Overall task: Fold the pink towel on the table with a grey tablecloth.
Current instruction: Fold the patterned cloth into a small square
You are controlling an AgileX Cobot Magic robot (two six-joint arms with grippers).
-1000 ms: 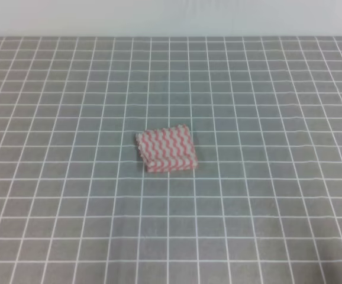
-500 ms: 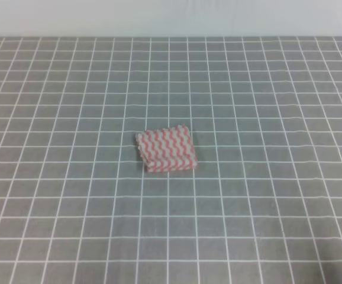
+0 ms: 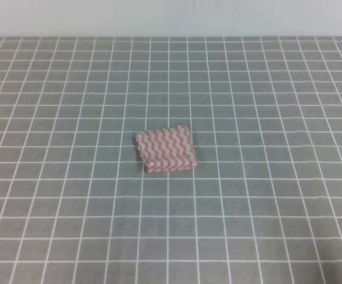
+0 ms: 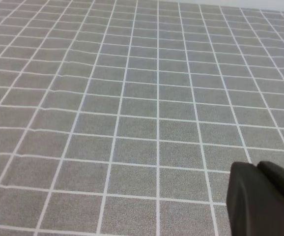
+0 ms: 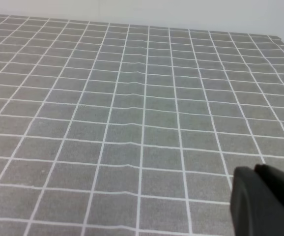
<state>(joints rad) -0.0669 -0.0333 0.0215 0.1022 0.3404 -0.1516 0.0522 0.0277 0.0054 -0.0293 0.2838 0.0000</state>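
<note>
Pink-and-white zigzag cloth, the pink towel (image 3: 166, 149), lies folded into a small layered packet near the middle of the tabletop (image 3: 265, 106), flat on the grey cloth with its grid of thin white lines; stacked edges show along its near side. No arm reaches into the high view. Each wrist view shows only bare gridded cloth and a dark piece of its own hand at the lower right corner: left hand (image 4: 265, 201), right hand (image 5: 266, 201). Whether either hand's fingers stand apart or together cannot be told. The towel appears in neither wrist view.
</note>
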